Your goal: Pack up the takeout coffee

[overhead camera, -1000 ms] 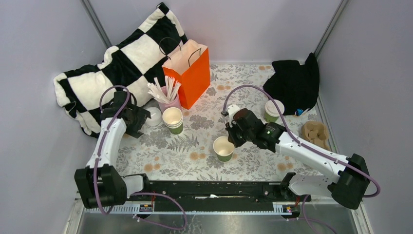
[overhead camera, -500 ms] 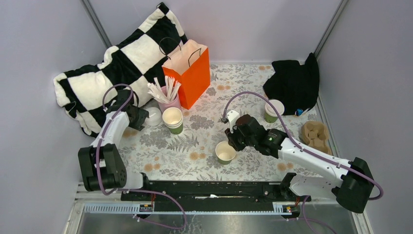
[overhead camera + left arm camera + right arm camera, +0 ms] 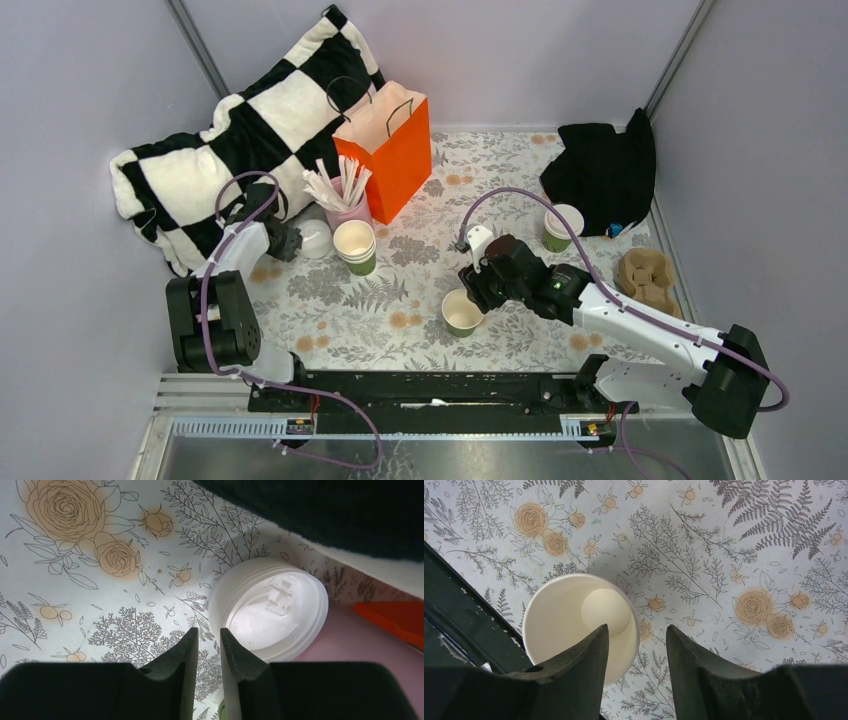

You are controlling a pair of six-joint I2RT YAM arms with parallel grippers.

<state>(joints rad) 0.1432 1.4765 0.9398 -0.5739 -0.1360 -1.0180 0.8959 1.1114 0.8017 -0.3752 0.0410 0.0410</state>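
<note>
On the floral-print table (image 3: 330, 300), top view: the right gripper (image 3: 473, 293) hangs over the open green cup (image 3: 461, 313), which stands upright near the table's middle, lidless, its pale inside showing. Right wrist view: this gripper's fingers (image 3: 586, 660) are apart and straddle the cup's wall, one over the cup's inside and the other over the table outside the rim. Whether either touches the wall cannot be made out. At the far right, the lidded green cup (image 3: 562, 227) stands upright just beside the black cloth (image 3: 603, 170), well apart from both grippers. At the left, the left gripper (image 3: 288, 240) sits low next to the loose white lid (image 3: 318, 238), which rests on the table between the checked pillow (image 3: 240, 140) and the stack of lidless cups (image 3: 355, 247). Left wrist view: this gripper's fingers (image 3: 182, 655) stand close together with only a narrow slit between them, and the lid's near edge lies at that slit. Whether they pinch the rim cannot be told. Behind the stack stand the pink cup of sticks (image 3: 340, 200) and the orange bag (image 3: 392, 150). A brown cup carrier (image 3: 645, 275) lies at the right edge.
</note>
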